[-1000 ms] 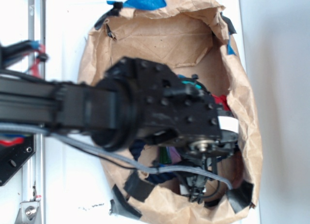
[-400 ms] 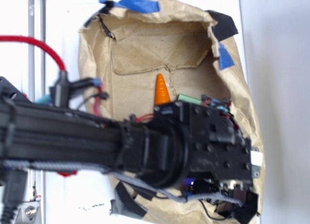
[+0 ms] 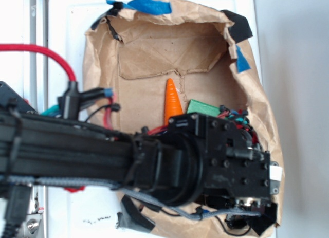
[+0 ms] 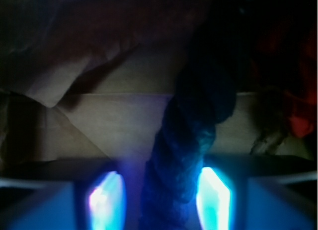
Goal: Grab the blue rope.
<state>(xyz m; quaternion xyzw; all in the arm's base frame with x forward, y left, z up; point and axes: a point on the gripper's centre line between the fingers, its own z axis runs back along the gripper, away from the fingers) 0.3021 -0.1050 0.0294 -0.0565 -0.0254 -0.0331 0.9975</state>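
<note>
In the wrist view the blue rope (image 4: 194, 125), thick, twisted and dark navy, runs from the upper right down between my fingers. My gripper (image 4: 159, 192) is open around it. The right finger pad (image 4: 214, 195) sits against the rope's edge. The left finger pad (image 4: 105, 197) stands a small gap away from it. Both pads glow blue. Brown paper lies under the rope. In the exterior view the arm's black wrist block (image 3: 226, 156) covers the gripper and the rope at the paper's near right corner.
A crumpled brown paper tray (image 3: 154, 48) with raised walls holds an orange carrot (image 3: 172, 102) and a green block (image 3: 203, 107). Blue tape (image 3: 149, 5) and black tape (image 3: 237, 23) patch its rim. A red cable (image 3: 46, 53) loops at the left.
The arm has swung toward the near right corner of the paper and come down there. The carrot and green block, covered a second ago, now show.
</note>
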